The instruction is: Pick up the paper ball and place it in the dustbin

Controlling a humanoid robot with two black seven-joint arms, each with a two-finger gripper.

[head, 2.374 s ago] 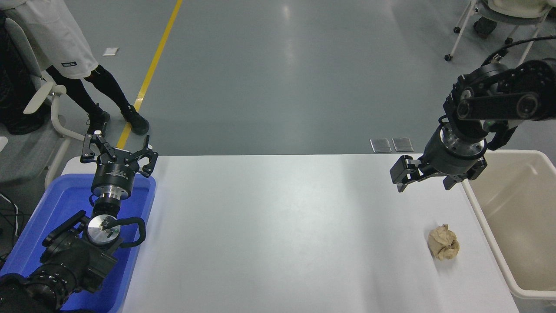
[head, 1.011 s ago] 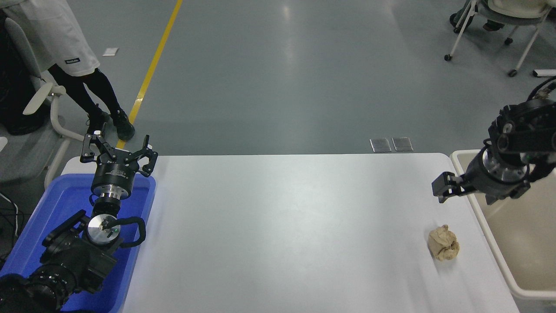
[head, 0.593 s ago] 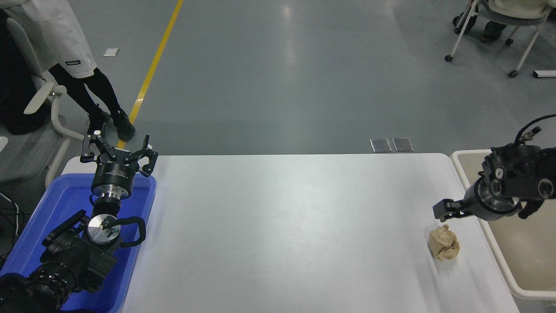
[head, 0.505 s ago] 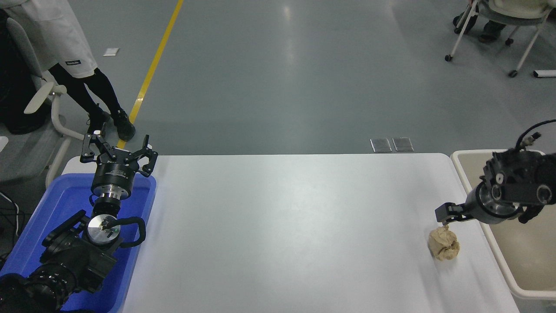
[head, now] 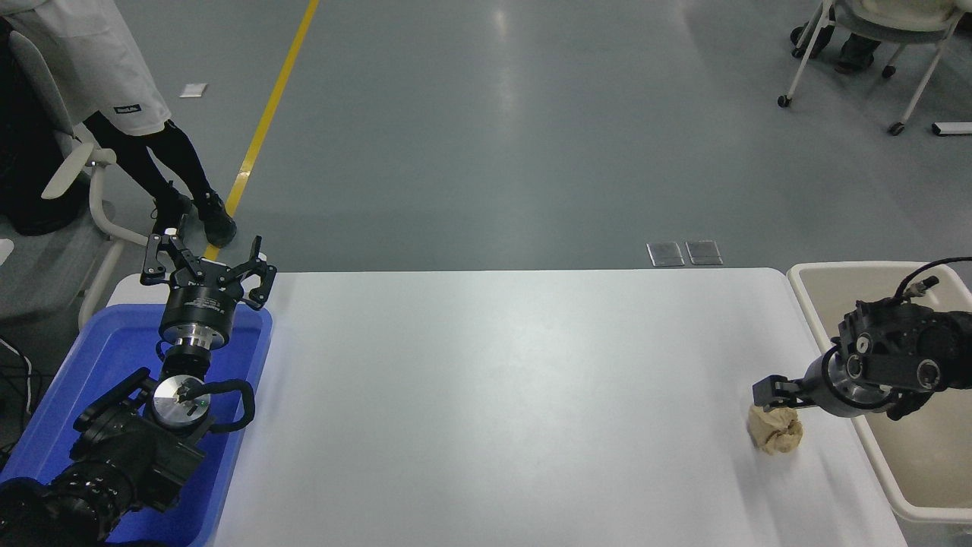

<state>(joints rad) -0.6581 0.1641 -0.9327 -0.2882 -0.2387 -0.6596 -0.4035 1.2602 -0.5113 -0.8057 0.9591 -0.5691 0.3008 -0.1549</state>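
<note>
The tan paper ball (head: 775, 435) lies on the white table (head: 493, 395) near its right edge. My right gripper (head: 784, 403) comes in low from the right. Its jaws are open, and it hangs just over the ball's top. One black finger (head: 765, 393) touches or nearly touches the ball's upper left; the other finger is hidden behind the wrist. The cream dustbin (head: 835, 272) stands just right of the table, partly under the right arm. My left gripper (head: 206, 262) is parked open at the lower left.
A bright blue tub (head: 76, 380) sits under the left arm at the table's left end. A person's legs (head: 163, 171) and a chair (head: 72, 163) are at the far left; a wheeled chair (head: 873, 45) stands at the top right.
My right gripper has come down and toward me from above the table's far right corner, and it now sits right over the paper ball. The ball and the left arm have not moved.
</note>
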